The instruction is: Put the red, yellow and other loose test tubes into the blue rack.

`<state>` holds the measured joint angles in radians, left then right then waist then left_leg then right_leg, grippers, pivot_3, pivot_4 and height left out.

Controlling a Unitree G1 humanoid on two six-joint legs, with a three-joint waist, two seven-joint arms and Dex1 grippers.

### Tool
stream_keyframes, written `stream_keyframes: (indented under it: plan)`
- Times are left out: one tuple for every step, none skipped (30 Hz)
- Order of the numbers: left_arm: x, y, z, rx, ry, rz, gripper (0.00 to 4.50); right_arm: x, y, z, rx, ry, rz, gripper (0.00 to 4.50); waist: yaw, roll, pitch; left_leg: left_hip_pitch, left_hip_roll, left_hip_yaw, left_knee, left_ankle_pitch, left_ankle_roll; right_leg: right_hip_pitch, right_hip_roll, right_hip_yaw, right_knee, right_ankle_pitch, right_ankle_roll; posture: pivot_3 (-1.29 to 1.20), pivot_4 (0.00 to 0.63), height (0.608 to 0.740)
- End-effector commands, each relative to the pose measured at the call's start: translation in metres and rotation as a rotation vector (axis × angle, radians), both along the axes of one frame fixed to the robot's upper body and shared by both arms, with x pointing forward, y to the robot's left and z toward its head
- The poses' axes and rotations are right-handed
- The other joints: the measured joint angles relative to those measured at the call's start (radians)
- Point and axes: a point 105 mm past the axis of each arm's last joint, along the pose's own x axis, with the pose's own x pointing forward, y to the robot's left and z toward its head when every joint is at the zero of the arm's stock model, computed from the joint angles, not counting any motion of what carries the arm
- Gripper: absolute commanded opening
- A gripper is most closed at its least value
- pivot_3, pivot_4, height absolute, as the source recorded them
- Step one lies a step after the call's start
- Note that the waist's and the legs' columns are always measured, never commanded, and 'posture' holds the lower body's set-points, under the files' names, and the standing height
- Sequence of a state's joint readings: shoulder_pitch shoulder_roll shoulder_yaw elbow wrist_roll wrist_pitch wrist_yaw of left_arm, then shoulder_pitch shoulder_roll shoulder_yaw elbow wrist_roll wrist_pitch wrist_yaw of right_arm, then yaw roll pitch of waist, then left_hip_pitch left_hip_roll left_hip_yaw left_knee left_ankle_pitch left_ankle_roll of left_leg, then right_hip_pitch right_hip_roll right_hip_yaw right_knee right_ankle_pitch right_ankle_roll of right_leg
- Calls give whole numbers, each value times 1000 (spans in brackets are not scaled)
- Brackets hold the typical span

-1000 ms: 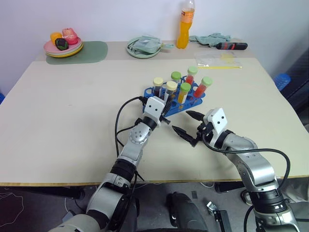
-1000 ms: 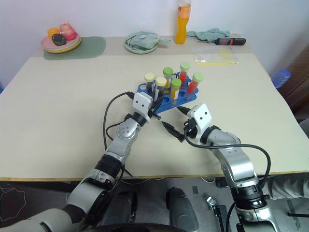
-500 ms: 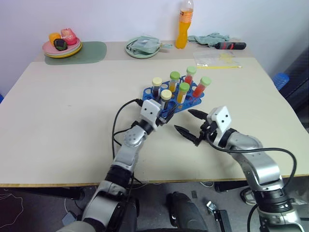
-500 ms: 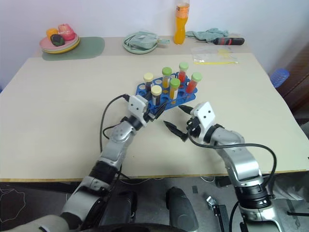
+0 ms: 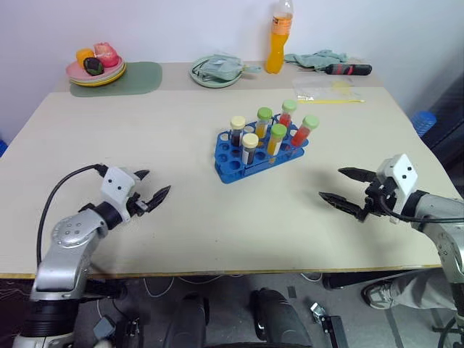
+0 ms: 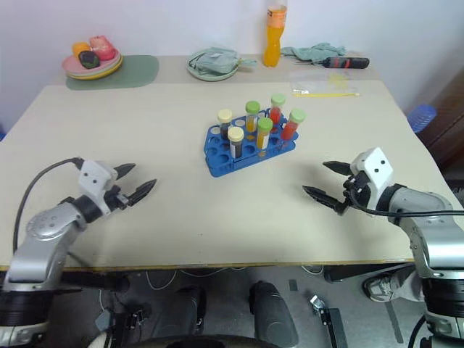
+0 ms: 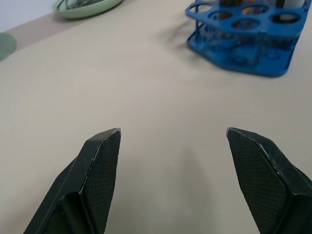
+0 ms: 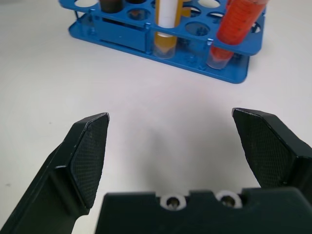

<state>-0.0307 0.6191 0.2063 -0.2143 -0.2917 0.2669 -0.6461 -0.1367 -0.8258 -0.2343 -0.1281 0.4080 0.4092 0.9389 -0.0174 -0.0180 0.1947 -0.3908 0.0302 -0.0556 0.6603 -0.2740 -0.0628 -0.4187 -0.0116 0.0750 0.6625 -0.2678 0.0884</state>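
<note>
Now both arms have swung wide from the blue rack (image 5: pixel 259 150), left tool (image 5: pixel 151 187) and right tool (image 5: pixel 347 188) open, empty.

Orange bottle (image 5: pixel 280 40) top cut off, blue stool (image 5: pixel 425 120) partly hidden

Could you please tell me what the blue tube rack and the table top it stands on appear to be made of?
The small bright blue rectangular tube rack looks like moulded plastic: uniform saturated colour, thin walls and a slight sheen in the wrist views. The beige table top looks like matte laminate over board, judging by its even, glare-free surface and darker front edge; I cannot be sure.
</note>
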Motion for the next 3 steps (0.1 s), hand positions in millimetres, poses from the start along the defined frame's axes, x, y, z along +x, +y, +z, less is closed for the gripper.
stream_keyframes:
  plan:
    - [-7, 12, 12, 6, -31, 39, 3558, 3, -2, 11, -7, -42, 8, 4500, 0, 0, 0, 0, 0, 0, 0, 0, 0, 0, 0, 0, 0, 0, 0, 0, 150, 740]
    - [-8, 13, 11, 10, -30, 47, 3558, 5, 0, 11, -5, -43, 13, 4500, -1, 0, 0, 0, 0, 0, 0, 0, 0, 0, 0, 0, 0, 0, 0, 0, 150, 740]
    - [-8, 14, 11, 10, -31, 53, 3558, 6, 1, 10, -4, -44, 17, 4500, -1, 0, 0, 0, 0, 0, 0, 0, 0, 0, 0, 0, 0, 0, 0, 0, 150, 740]
